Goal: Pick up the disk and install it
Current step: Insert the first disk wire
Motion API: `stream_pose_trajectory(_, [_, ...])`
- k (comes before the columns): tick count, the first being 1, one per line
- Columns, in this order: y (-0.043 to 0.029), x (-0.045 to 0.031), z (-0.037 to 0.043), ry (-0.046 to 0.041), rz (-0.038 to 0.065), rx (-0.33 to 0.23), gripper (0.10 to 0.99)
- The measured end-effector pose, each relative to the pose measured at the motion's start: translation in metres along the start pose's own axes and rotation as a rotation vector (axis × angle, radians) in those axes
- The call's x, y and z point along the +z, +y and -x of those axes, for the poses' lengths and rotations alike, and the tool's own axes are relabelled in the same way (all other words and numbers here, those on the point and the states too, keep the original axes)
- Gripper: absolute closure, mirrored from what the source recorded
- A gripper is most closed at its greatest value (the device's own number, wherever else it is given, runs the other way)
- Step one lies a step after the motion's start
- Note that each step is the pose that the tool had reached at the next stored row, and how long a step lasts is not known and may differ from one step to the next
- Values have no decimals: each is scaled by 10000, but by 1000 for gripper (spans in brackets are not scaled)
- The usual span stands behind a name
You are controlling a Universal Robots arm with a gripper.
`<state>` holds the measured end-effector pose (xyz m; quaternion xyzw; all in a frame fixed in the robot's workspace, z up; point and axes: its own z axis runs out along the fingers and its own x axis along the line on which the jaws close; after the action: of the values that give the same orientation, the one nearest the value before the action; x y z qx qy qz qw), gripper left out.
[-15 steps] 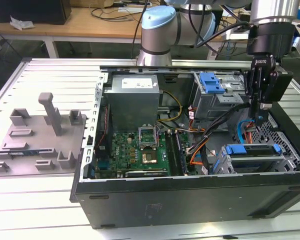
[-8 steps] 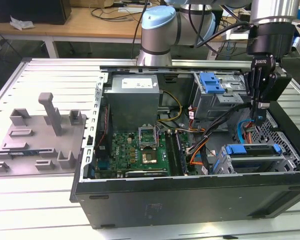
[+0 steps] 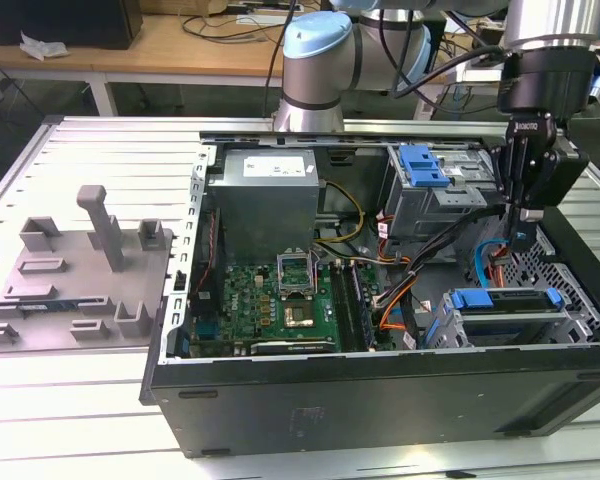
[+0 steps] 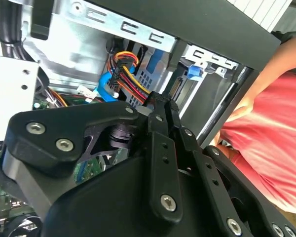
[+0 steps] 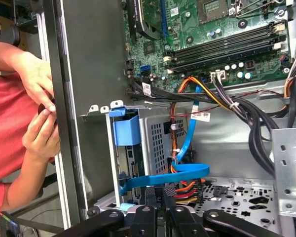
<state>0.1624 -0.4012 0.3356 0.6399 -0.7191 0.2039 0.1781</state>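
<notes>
One gripper point(image 3: 528, 214) hangs over the open computer case point(image 3: 380, 400) at the exterior view's right, its fingers brought together with something held between them; the second wrist view shows the two tips close together. The disk point(image 3: 505, 300) lies flat in a grey cage point(image 3: 500, 335) at the near corner of the case, below the gripper and apart from it. Its blue rail sits level along the cage top, so I judge it to be resting in its bay rather than loose. The arm comes down at a slant, probably because the case walls leave only the open top as a way in.

A blue cable point(image 5: 187, 170) and a bundle of power wires point(image 4: 126, 69) loop through the space between gripper and cage, and they could snag the fingers. Further in are the motherboard point(image 3: 280, 295) and the power-supply box point(image 3: 270, 195), well clear. A person's hands point(image 5: 39, 113) rest just outside the case wall, close to the working corner
</notes>
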Motion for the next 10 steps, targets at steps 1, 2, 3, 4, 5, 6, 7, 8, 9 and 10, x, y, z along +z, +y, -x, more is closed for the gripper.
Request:
stream_pose_trajectory(1, [-6,6,-14,-36,3,-1,918])
stream_pose_trajectory(2, [-19,8,-36,-87,9,-1,918])
stream_pose_trajectory(3, [-37,0,-56,-120,16,-1,918])
stream_pose_trajectory(4, [-45,-3,-68,-136,20,-2,918])
stream_pose_trajectory(5, [-47,1,-87,-159,24,-1,918])
stream_pose_trajectory(6, [-52,10,-121,-271,38,1,918])
stream_pose_trajectory(7, [-55,13,-147,-360,49,2,918])
stream_pose_trajectory(8, [-57,18,-171,-451,60,4,918])
stream_pose_trajectory(9, [-61,25,-201,-651,83,4,918])
stream_pose_trajectory(10, [-62,28,-217,-769,98,5,918])
